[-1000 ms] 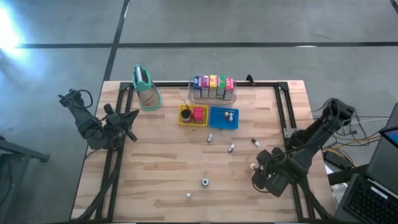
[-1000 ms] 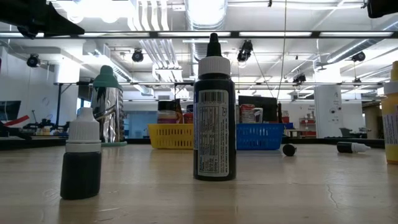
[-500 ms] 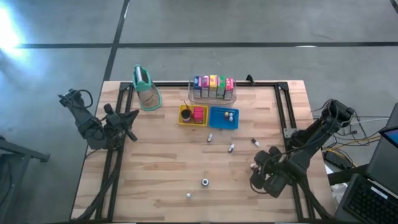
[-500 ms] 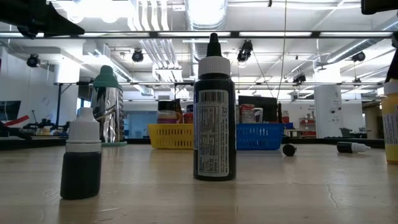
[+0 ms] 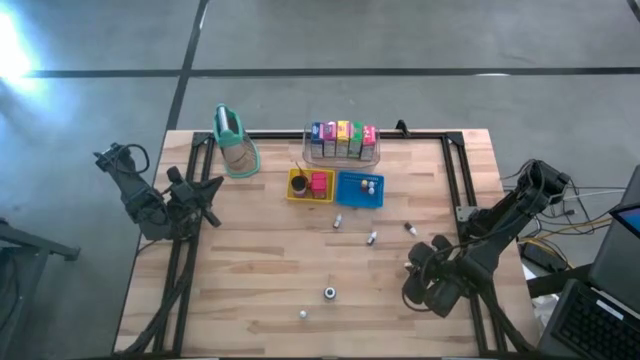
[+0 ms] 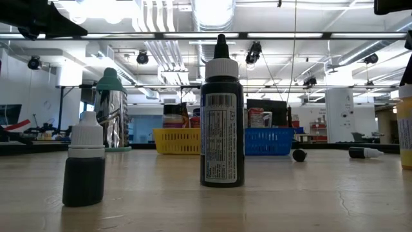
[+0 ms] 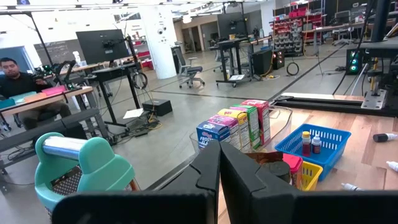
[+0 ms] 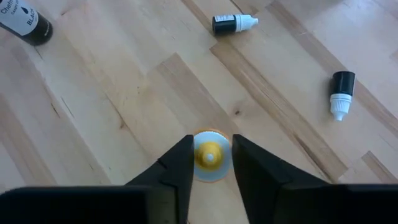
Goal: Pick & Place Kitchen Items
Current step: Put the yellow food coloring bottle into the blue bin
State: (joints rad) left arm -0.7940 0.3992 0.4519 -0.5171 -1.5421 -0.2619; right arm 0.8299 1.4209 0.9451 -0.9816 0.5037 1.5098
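A small bottle with a white and yellow cap (image 8: 209, 155) stands upright on the wooden table (image 5: 260, 280), near its right edge, and my right gripper (image 8: 210, 163) hangs straight over it. My two dark fingers (image 8: 177, 168) sit just beside the cap, one on each side; I cannot tell whether they press it yet. In the low view this bottle shows as a yellow body at the far right edge (image 6: 405, 132).

Other little bottles lie scattered over the pale planks: two on their sides nearby, both white-tipped (image 8: 234, 23), and a black one standing farther off (image 8: 25, 23). Toward the far edge sit a yellow tray (image 5: 310, 185), a blue tray (image 5: 360, 189) and a clear bin (image 5: 342, 146) of colourful cartons (image 7: 236, 125), with a teal-topped container (image 5: 233, 141) to their left.

My left gripper (image 7: 219, 171) waits at the table's left side, fingers pressed together.

Beyond the table is a grey floor, desks, monitors, shelving and a seated person (image 7: 17, 78).
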